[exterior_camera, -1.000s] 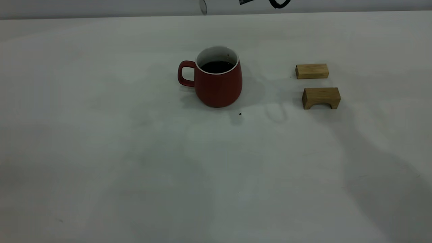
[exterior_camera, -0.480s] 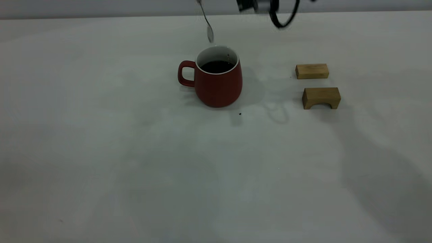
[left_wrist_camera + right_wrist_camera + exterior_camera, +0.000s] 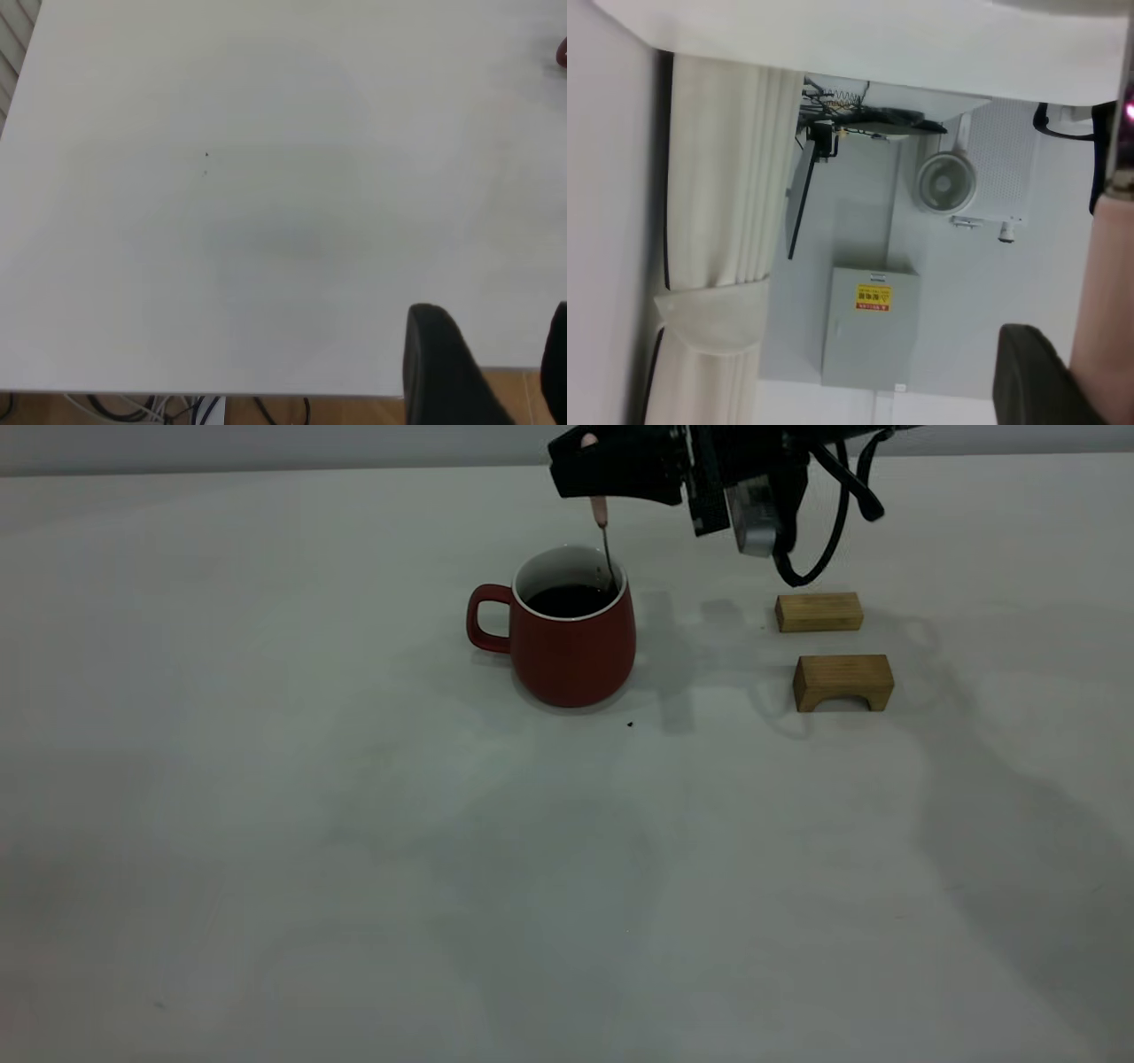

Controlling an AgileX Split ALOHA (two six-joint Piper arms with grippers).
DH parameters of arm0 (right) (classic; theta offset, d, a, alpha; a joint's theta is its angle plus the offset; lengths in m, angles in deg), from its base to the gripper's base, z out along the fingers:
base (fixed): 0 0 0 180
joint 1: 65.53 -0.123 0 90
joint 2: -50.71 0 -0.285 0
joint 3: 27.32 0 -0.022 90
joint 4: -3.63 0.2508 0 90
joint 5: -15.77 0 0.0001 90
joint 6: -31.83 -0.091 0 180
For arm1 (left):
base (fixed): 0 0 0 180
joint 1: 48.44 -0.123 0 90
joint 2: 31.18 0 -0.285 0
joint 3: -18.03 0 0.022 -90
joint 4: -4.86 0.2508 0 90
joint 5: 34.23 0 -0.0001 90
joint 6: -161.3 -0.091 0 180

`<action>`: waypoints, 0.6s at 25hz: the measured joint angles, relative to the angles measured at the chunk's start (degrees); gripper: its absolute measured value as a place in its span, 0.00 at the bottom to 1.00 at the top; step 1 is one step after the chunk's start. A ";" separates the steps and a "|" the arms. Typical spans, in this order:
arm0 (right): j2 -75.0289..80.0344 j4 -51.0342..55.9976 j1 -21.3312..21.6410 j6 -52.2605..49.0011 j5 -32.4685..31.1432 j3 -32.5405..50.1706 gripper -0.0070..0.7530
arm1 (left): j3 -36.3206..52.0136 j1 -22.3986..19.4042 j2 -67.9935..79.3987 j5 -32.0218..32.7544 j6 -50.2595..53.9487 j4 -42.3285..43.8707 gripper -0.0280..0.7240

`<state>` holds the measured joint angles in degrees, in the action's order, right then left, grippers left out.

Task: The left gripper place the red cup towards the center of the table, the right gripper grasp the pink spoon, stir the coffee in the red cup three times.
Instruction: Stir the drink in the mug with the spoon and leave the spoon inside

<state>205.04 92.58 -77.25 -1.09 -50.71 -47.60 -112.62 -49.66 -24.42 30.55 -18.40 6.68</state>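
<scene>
While the dark red rounded cup (image 3: 567, 638) stands near the middle of the off-white table (image 3: 266, 824), the black right gripper (image 3: 592, 471) hangs above it, jaws clamped on the slim pink-handled metal spoon (image 3: 604, 538), whose bowl dips into the dark coffee (image 3: 571, 600). 2 tan wooden blocks (image 3: 819, 612) lie close together at the right.

Left wrist view: the left gripper's black fingers (image 3: 443, 363) stand apart over bare tabletop near its edge.

Right wrist view: the pink handle (image 3: 1103, 301) sits beside a black finger (image 3: 1032, 376).

No readable text anywhere.
Only sign: yellow warning sticker (image 3: 873, 297) on grey wall cabinet (image 3: 868, 328), right wrist view; its print is too small to read.
</scene>
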 joint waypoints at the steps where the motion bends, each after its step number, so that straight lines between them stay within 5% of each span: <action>1: 0.08 0.50 -0.32 -0.05 0.00 -0.06 0.18 | 0.00 0.00 0.00 0.00 0.00 0.00 0.51; 10: 5.61 9.80 -5.53 -0.40 0.06 -3.43 0.18 | 0.00 0.00 0.00 0.00 0.00 0.00 0.51; 15: 6.53 9.80 -4.84 -0.40 0.10 -5.22 0.18 | 0.00 0.00 0.00 0.00 0.00 0.00 0.51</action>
<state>211.56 102.39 -82.09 -1.49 -50.61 -52.82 -112.62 -49.66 -24.42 30.55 -18.40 6.68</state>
